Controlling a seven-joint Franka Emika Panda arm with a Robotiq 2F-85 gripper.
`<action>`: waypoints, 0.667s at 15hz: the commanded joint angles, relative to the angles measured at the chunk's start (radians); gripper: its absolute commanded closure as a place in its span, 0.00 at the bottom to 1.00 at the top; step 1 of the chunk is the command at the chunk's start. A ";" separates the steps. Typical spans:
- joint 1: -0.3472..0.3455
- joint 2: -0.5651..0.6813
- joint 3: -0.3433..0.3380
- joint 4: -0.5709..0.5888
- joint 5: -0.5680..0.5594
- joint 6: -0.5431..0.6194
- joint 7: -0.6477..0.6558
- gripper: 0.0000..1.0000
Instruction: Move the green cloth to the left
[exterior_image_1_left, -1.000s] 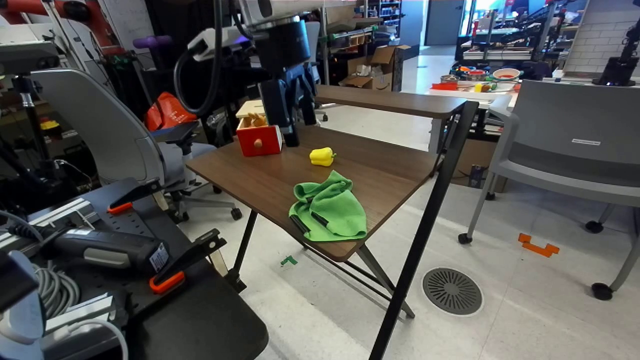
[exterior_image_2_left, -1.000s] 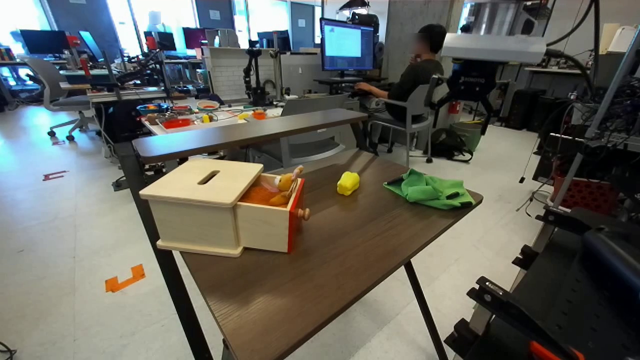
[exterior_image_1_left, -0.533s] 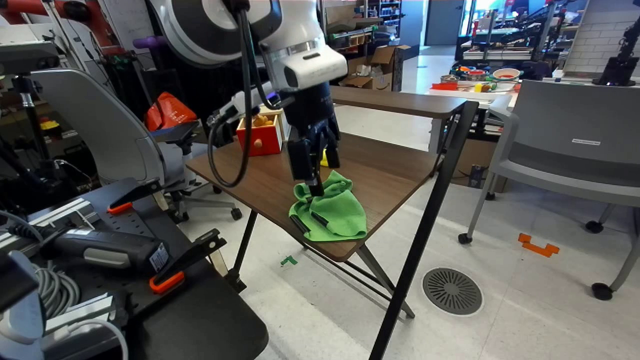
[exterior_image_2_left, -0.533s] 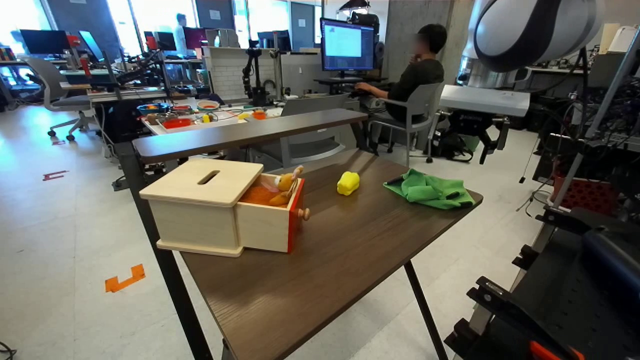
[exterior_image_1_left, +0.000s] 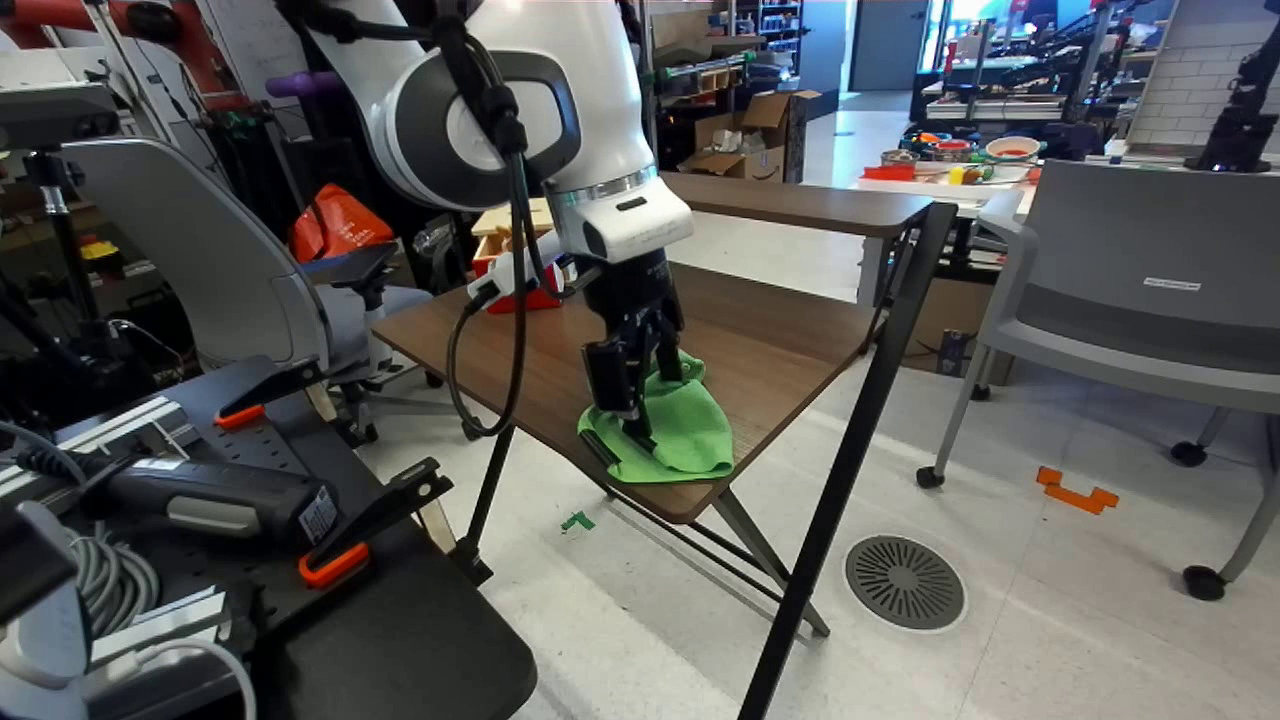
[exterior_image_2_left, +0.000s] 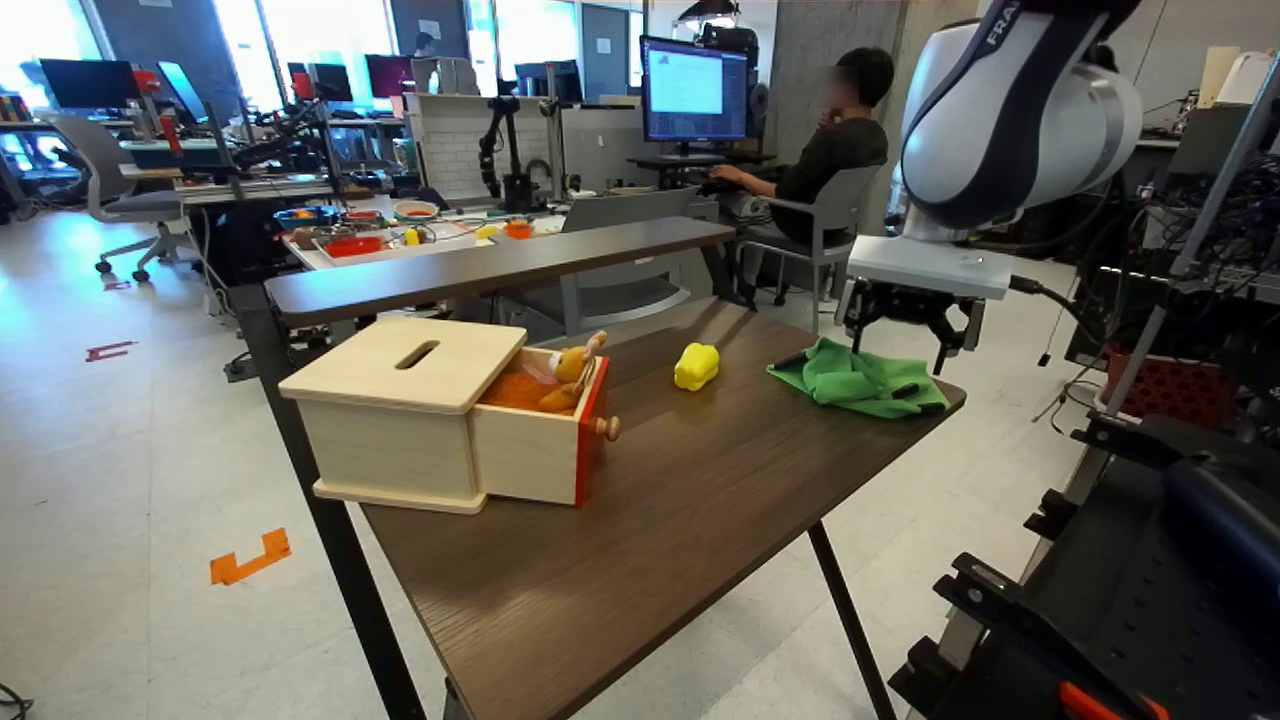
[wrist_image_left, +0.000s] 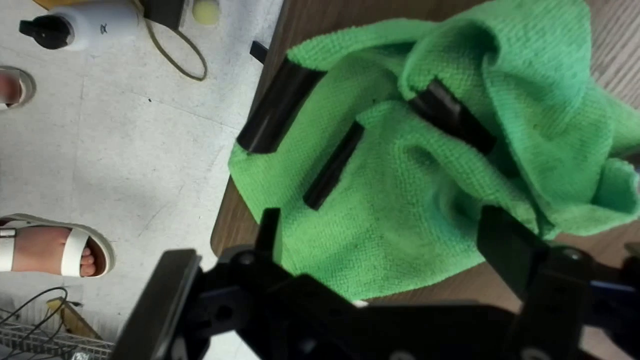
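Note:
The green cloth (exterior_image_1_left: 692, 435) lies crumpled at the near corner of the brown table (exterior_image_1_left: 775, 320). It also shows in an exterior view (exterior_image_2_left: 868, 385) at the table's right end. In the wrist view the cloth (wrist_image_left: 395, 185) is large, with several black strips on it. My gripper (exterior_image_1_left: 654, 405) is open and points down over the cloth. In the wrist view its two fingers (wrist_image_left: 382, 225) stand wide apart with cloth below and between them. They grip nothing. I cannot tell whether the fingertips touch the cloth.
A yellow toy pepper (exterior_image_2_left: 697, 367) sits on the table beside the cloth. A wooden box (exterior_image_2_left: 400, 420) with a red-fronted open drawer (exterior_image_2_left: 540, 440) holds a soft toy. A raised shelf (exterior_image_1_left: 800, 203) runs along the table. A black cart (exterior_image_1_left: 400, 610) stands near the table.
My gripper has come mostly straight down toward the cloth. It stays open. The cloth, pepper and box have not moved.

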 joint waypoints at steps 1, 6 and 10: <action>0.027 0.041 -0.003 0.028 0.053 0.018 -0.018 0.00; 0.031 0.084 0.017 0.038 0.074 0.013 -0.029 0.00; 0.030 0.103 0.047 0.033 0.096 0.007 -0.042 0.00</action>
